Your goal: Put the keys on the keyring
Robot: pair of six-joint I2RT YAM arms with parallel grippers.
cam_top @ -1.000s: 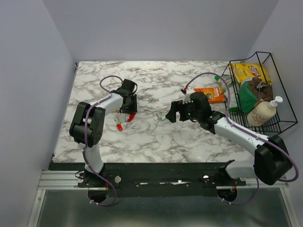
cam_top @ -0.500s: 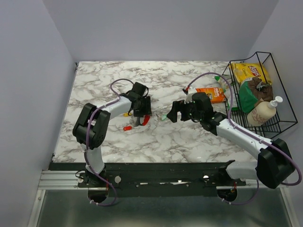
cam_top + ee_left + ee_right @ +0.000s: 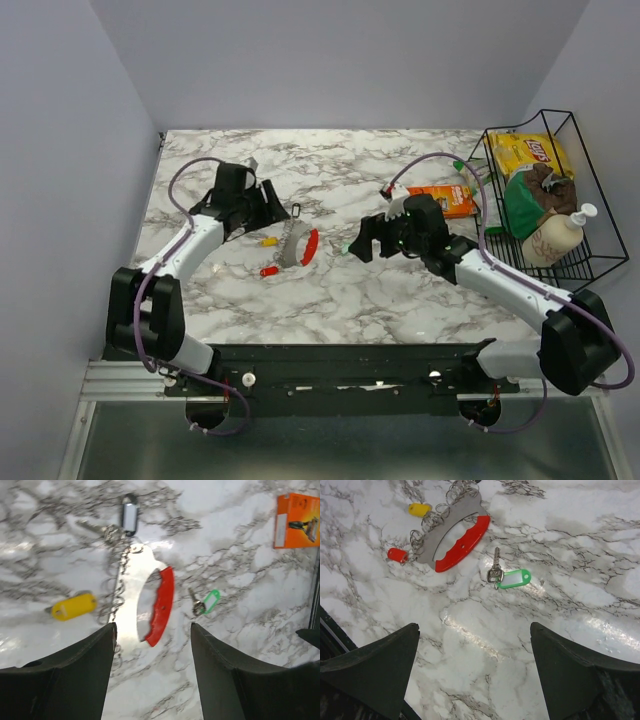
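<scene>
The left gripper [image 3: 268, 203] is hovering over the far-left part of the table [image 3: 400, 300], jaws standing wide and holding nothing. Just right of it the black-tagged key is lying flat, seemingly touching the far tip of the red-handled metal plate [image 3: 162, 602], though blur is leaving that unsure. The yellow-tagged key [image 3: 74, 606] and red-tagged key [image 3: 397, 555] are lying along the plate's left edge. The green-tagged key [image 3: 512, 578] is lying apart on its right, below the right gripper [image 3: 474, 645], which is gaping wide and empty. Bare marble is stretching from there to the near edge, while the orange packet [image 3: 443, 200] and wire basket [image 3: 595, 240] are crowding the far right.
</scene>
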